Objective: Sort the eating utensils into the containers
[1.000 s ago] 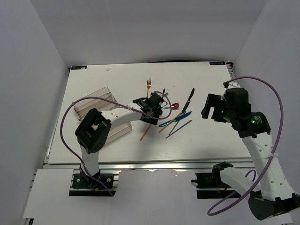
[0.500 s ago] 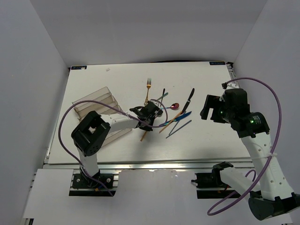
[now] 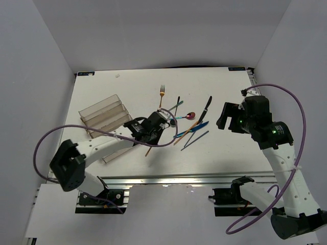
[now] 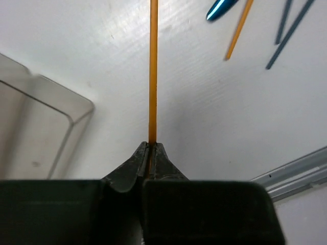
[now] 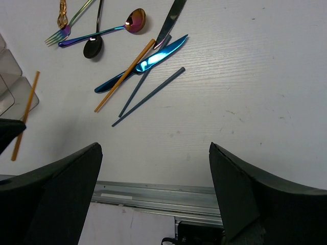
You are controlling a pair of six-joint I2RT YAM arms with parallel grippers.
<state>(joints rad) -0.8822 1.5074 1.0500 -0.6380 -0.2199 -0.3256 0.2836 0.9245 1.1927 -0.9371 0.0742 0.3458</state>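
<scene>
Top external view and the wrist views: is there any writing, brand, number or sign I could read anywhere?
No text can be read in any view.
Far-left corner tag and far-right corner tag on the table: too small to read.
Orange stick in the left fingers: no marking shows.

white table [image 3: 230, 92] | clear tray [image 3: 102, 115] at left — loose utensils [image 3: 191, 129] mid-table — gold fork [image 3: 161, 94] farther back
</scene>
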